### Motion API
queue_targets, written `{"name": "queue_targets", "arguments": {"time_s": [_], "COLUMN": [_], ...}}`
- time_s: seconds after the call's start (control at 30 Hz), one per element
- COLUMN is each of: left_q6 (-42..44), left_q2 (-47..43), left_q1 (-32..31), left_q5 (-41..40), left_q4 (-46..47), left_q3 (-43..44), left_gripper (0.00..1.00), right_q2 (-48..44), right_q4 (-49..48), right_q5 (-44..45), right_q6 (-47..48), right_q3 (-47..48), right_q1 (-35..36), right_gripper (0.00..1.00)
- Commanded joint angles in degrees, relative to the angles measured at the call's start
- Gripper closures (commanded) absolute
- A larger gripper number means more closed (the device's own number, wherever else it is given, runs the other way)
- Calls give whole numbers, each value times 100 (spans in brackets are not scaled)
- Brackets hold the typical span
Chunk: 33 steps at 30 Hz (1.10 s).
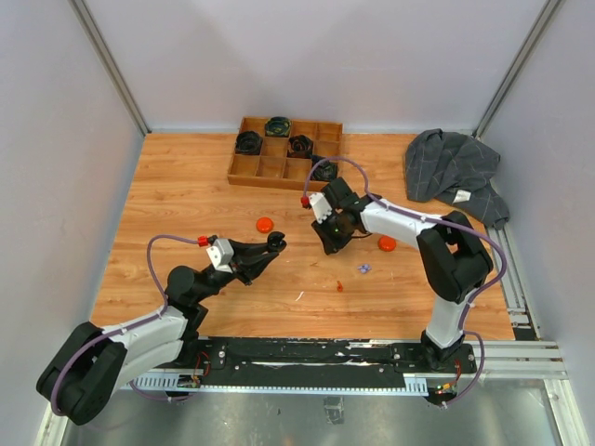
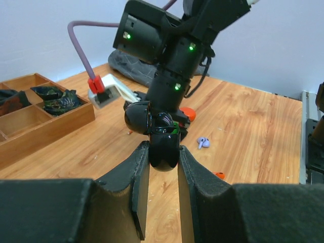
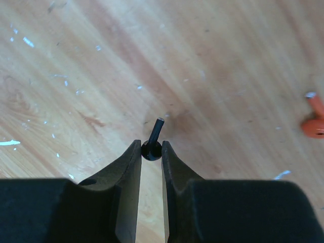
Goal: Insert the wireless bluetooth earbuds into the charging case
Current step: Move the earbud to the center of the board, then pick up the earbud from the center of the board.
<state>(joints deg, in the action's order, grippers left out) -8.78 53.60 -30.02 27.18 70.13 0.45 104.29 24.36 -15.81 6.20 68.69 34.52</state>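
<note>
Earbuds, three in view: one black (image 3: 156,130), one lavender (image 1: 363,268), one orange (image 1: 340,286). Right gripper (image 3: 150,147) hangs over the table (image 1: 186,186), jaws clenched on the black earbud's round head, its stem pointing out past the fingertips. Lavender and orange earbuds lie loose on the wood, near each other, in front of the right arm (image 1: 409,223). Left gripper (image 1: 272,243) grasps one black case (image 2: 164,152) by its lower half, lid hinged open, raised off the table and near the right gripper. Orange pucks, two: one (image 1: 265,224) beyond the left gripper, one (image 1: 387,243) beside the right arm. Wooden tray (image 1: 270,168) at the far edge holds four dark round items (image 1: 248,141) in separate compartments. One grey cloth (image 1: 451,167) lies at the far right.
</note>
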Motion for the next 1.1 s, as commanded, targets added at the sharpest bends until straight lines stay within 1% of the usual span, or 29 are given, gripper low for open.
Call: {"name": "queue_targets", "arguments": {"time_s": [0.0, 0.17, 0.3, 0.47, 0.73, 1.07], "left_q6": [113, 113, 122, 122, 113, 113], "left_q2": [-92, -104, -96, -83, -62, -15], "left_q1": [5, 5, 5, 5, 5, 5], "left_q5": [-64, -64, -72, -72, -68, -68], "left_q4": [139, 137, 132, 133, 146, 168], "left_q3": [-98, -98, -98, -98, -92, -89], "left_gripper": [100, 100, 100, 100, 100, 100], "right_q2": [-269, -206, -150, -120, -185, -24], "right_q4": [27, 105, 136, 178, 297, 254], "right_q5": [331, 547, 808, 1004, 1451, 1866], "right_q6": [-34, 54, 100, 207, 329, 364], "right_q3": [-187, -287, -321, -347, -406, -287], "right_q1": [383, 697, 813, 891, 908, 906], "right_gripper": [80, 77, 74, 71, 63, 59]}}
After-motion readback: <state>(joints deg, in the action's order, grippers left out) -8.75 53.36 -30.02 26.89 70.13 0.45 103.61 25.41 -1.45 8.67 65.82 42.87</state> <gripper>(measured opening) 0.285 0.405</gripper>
